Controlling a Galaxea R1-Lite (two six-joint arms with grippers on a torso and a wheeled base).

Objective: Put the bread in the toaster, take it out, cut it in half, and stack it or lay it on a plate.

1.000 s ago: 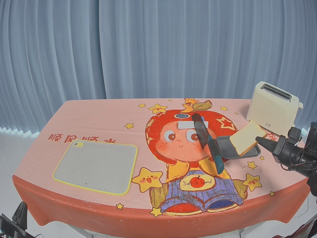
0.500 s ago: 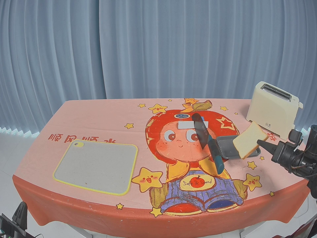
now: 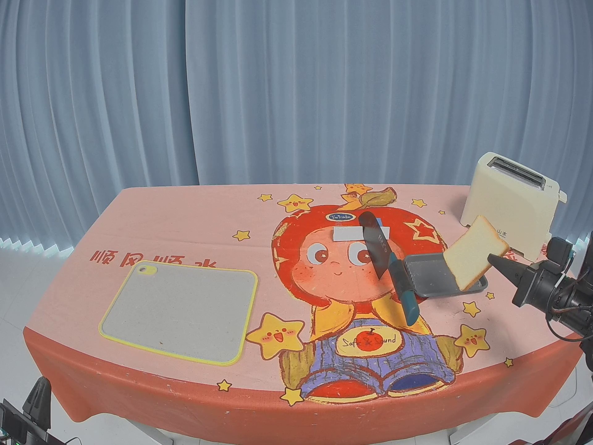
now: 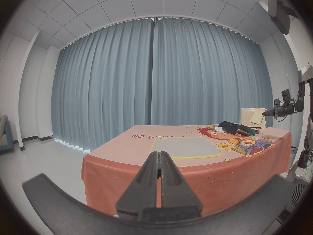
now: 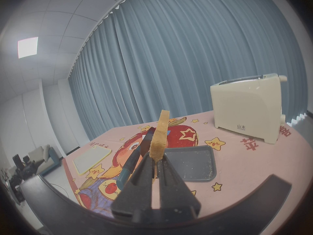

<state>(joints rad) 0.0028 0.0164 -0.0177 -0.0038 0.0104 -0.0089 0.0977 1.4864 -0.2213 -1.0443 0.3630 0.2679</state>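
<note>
A blue curtain backs your table, which wears a pink cartoon cloth. In the head view the bread hides the right end of the dark tray. The knife lies against the tray's left edge; whether it rests on the rim cannot be told. The slice is pale, brown-crusted and whole. It is tilted and raised over the tray, just in front of the cream toaster. Your right gripper pinches its lower edge, fingers nearly closed. Your left gripper is closed on nothing, off the table's near left corner. The cutting board lies well apart.
</note>
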